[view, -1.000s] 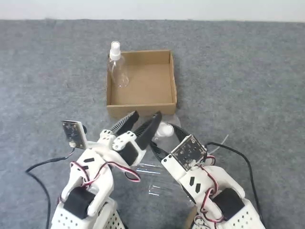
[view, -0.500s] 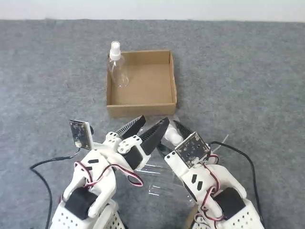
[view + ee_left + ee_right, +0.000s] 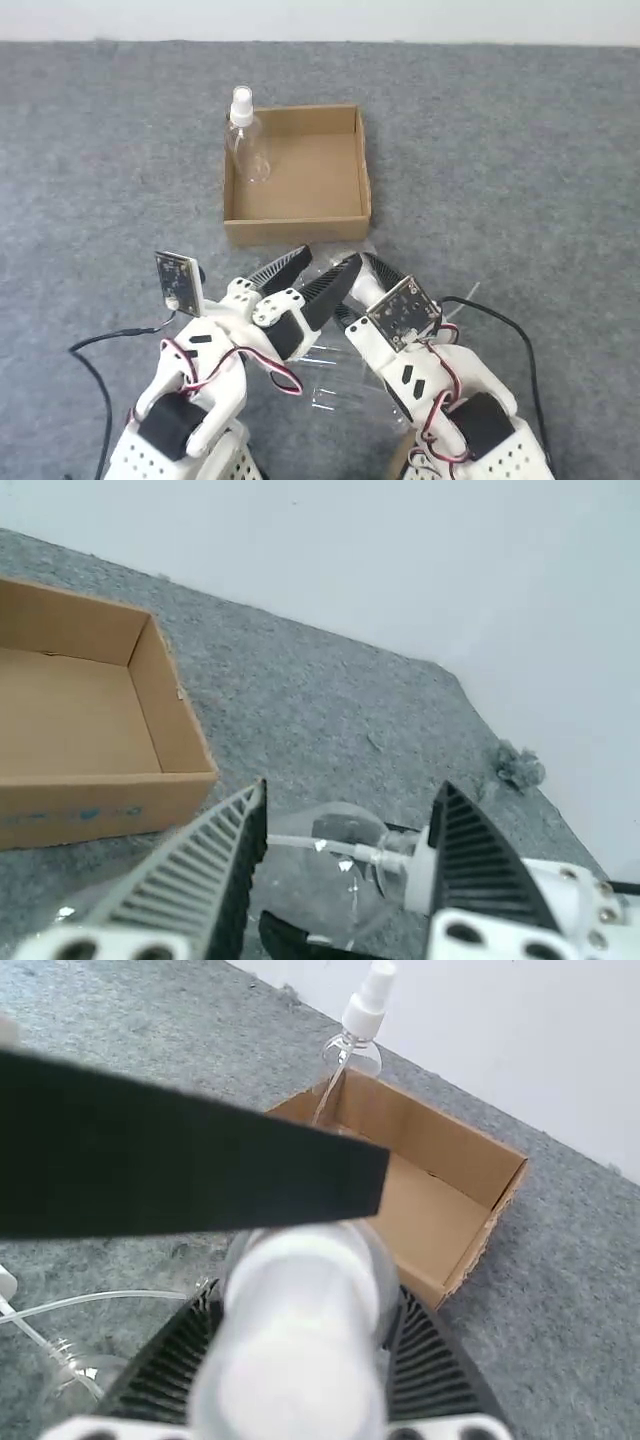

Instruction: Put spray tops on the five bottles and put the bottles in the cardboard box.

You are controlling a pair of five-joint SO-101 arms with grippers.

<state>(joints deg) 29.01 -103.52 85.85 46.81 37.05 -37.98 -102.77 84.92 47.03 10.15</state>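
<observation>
Low in the centre of the high view, the left gripper [image 3: 330,254] is seen with its black fingers spread wide. In the left wrist view a clear bottle [image 3: 340,842] is framed between them, and whether it is touched cannot be told. Just to the right, the right gripper [image 3: 362,287] is closed on a white spray top [image 3: 300,1345], which is pinched between the ribbed fingers. The thin tube of that top appears to run into the clear bottle. The two grippers are set tip to tip, just below the near wall of the cardboard box [image 3: 296,228]. The box is placed at the upper centre of the high view, open side up. A capped bottle [image 3: 247,142] is stood upright in its upper left corner. At the bottom centre, between the two arms, some clear plastic [image 3: 320,375] is laid on the grey carpet [image 3: 520,150]; how many pieces are there cannot be told. A white wall [image 3: 400,560] is seen beyond the carpet in the left wrist view.
</observation>
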